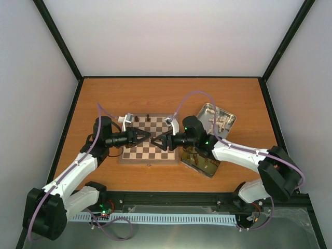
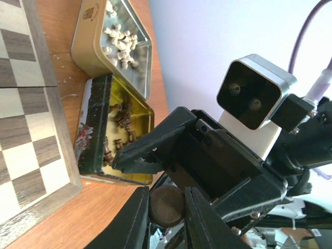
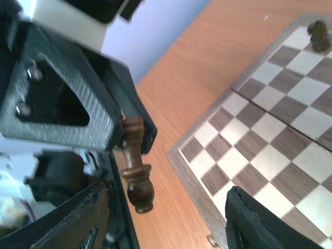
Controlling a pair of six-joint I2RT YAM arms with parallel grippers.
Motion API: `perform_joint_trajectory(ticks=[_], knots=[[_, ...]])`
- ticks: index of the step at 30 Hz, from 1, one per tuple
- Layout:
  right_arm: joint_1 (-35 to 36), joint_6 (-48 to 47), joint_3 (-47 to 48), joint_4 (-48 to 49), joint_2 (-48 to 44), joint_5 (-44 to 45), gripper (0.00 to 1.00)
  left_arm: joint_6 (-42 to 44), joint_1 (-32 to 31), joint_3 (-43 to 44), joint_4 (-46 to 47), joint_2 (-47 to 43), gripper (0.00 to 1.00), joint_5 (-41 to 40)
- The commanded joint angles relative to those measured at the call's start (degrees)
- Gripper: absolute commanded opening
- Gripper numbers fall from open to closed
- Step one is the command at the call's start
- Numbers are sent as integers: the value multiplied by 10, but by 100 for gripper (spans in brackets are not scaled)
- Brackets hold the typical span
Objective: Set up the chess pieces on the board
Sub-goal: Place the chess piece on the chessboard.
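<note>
Dark turned wood, the piece [image 3: 136,171] hangs above the board [image 3: 259,140], pinched at its slim head by the closed left gripper [image 1: 146,137]. The right gripper [image 3: 166,192] gapes empty beside it. Light, stiff and smooth, it would likely swivel; the stem above the base looks the surer hold.

I saw the orange-brown wooden table [image 1: 104,98] carrying the board [image 1: 148,154] flat near its middle. Just right of the board lay a silver tin [image 1: 232,116] and, nearer me, a dark gold-lined tin [image 1: 207,171], close together.
</note>
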Motion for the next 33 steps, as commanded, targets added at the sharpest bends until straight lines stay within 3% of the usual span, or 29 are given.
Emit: perform_joint_trajectory(ticks=[1, 7, 13, 18, 27, 30, 33], knots=[[3, 153, -30, 187, -36, 79, 64, -80, -4, 32, 38, -20, 10, -15], [4, 293, -67, 340, -19, 96, 67, -212, -4, 41, 86, -24, 10, -26], [8, 336, -77, 411, 5, 90, 63, -279, -4, 49, 118, -22, 10, -44], [9, 361, -78, 421, 15, 84, 48, -321, -4, 38, 147, -19, 10, -57], [10, 389, -67, 429, 42, 75, 31, -340, -4, 35, 169, -8, 11, -66], [10, 380, -58, 400, 37, 82, 19, -337, -4, 31, 163, -10, 11, -69], [10, 355, -54, 350, 19, 111, 17, -324, -4, 28, 144, -13, 13, -69]])
